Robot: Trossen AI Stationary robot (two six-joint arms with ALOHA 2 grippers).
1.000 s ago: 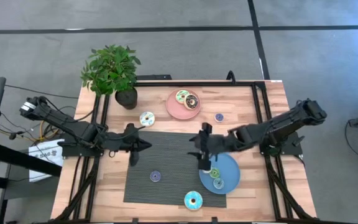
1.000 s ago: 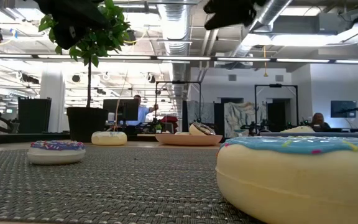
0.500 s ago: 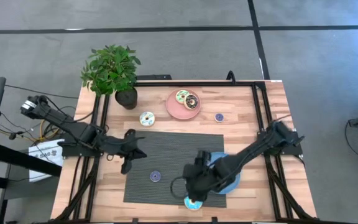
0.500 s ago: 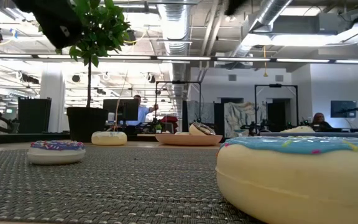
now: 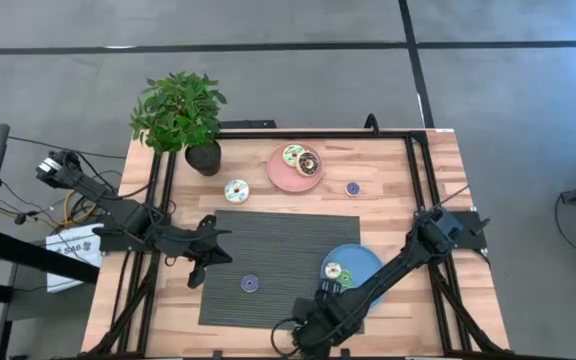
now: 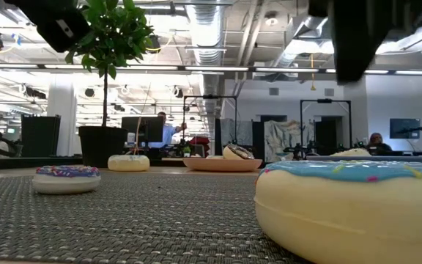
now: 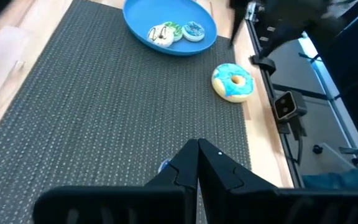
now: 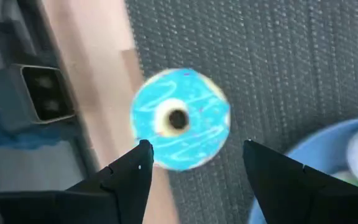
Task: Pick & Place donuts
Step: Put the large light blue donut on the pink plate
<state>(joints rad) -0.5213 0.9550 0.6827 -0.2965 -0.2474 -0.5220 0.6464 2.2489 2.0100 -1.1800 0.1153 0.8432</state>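
The big cyan-iced donut point(image 8: 179, 118) lies flat at the mat's near edge, half on the wood. My right gripper point(image 8: 196, 151) hangs open above it, one finger on each side, touching nothing; in the high view that gripper point(image 5: 310, 330) hides the donut. The blue plate point(image 7: 135, 12) holds three donuts point(image 7: 173, 31). A small purple donut point(image 5: 250, 284) lies on the mat. My left gripper point(image 5: 200, 262) hovers shut over the mat's left part. The pink plate point(image 5: 280, 172) carries two donuts point(image 5: 301, 158). A white-cyan donut point(image 5: 236, 190) and a small purple one point(image 5: 353, 188) rest on the wood.
A potted plant point(image 5: 180, 115) stands at the table's far left corner. The dark woven mat point(image 5: 278, 240) covers the table's middle. Black frame rails point(image 5: 158, 200) run along both sides. The right arm point(image 5: 398, 265) lies across the blue plate.
My right gripper has swung from over the blue plate toward the table's near edge and now hangs over the cyan donut. A cream donut now shows on the blue plate where it stood. My left gripper has drifted toward the near edge and a little to the left.
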